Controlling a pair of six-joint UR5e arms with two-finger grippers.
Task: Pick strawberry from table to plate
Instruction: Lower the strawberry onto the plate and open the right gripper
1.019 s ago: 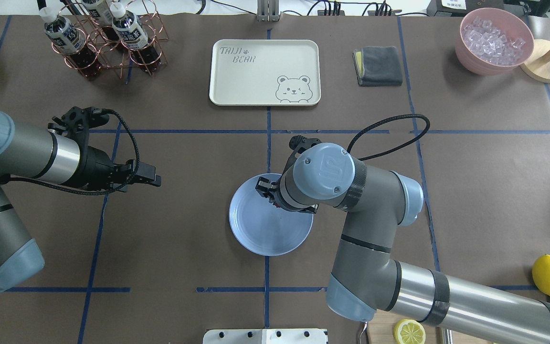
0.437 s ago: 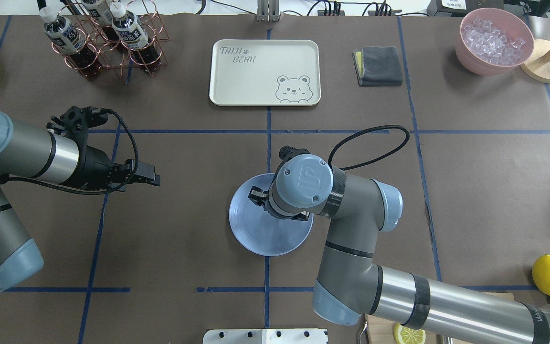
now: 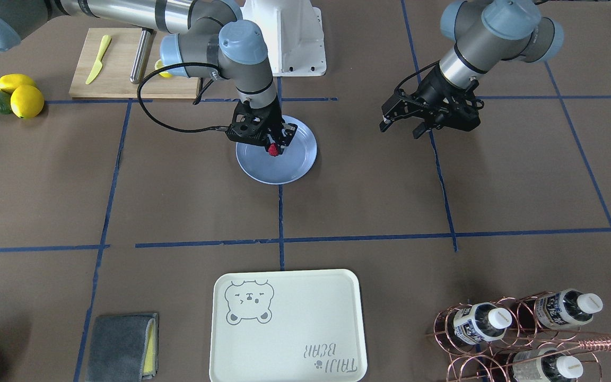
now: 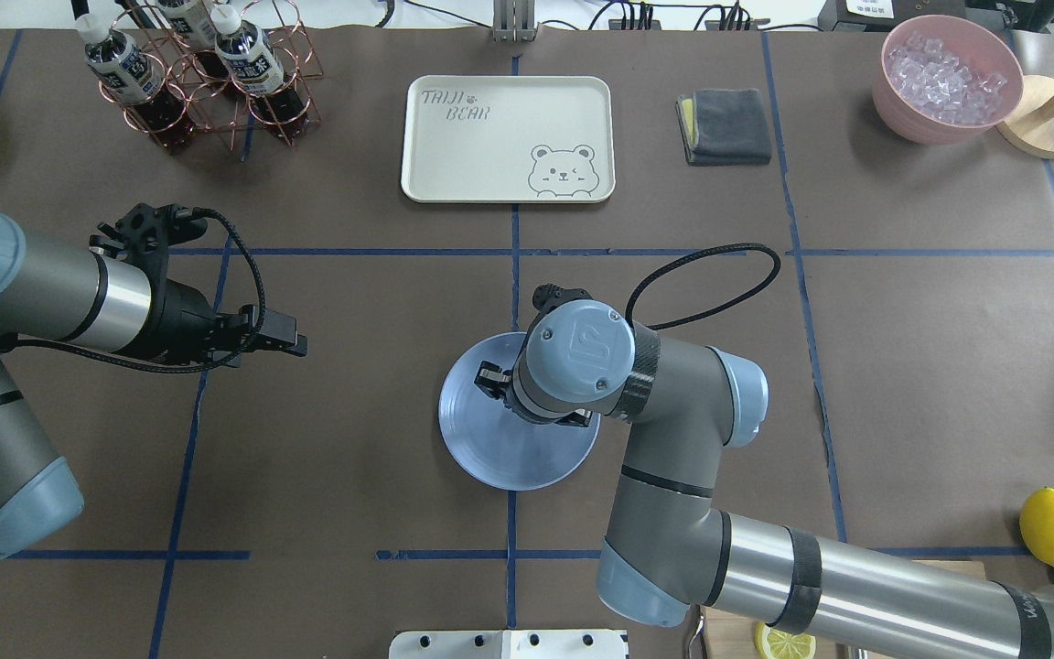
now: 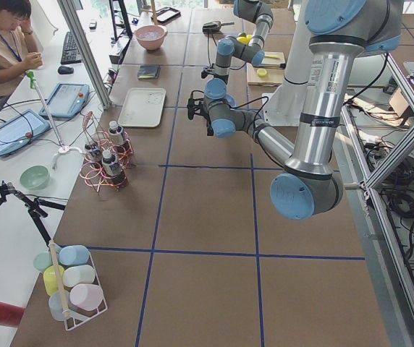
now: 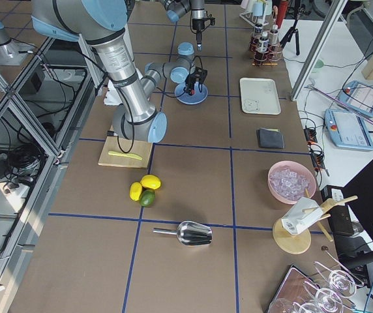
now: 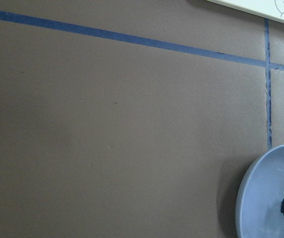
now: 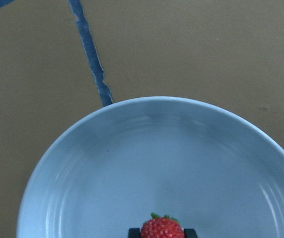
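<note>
The small red strawberry (image 3: 272, 150) sits pinched between the black fingers of my right gripper (image 3: 272, 148), which is shut on it. It hangs just above the inside of the light-blue plate (image 3: 297, 159) near the middle of the table (image 3: 369, 201). The right wrist view shows the strawberry (image 8: 162, 228) at the bottom edge, over the plate (image 8: 132, 163). From overhead, my right wrist covers the berry and part of the plate (image 4: 490, 453). My left gripper (image 3: 400, 128) hovers open and empty well to the side, with the plate (image 7: 261, 198) at the corner of its wrist view.
A cream bear tray (image 4: 509, 137), a copper bottle rack (image 4: 198, 82), a grey cloth (image 4: 724, 125) and a pink bowl of ice (image 4: 948, 78) line the far side. Lemons (image 3: 24, 101) and a cutting board (image 3: 125, 69) lie near the robot's right.
My right arm shifted left over the plate with the strawberry, mostly in the first half second, then nearly stopped. The left arm has stayed still.
</note>
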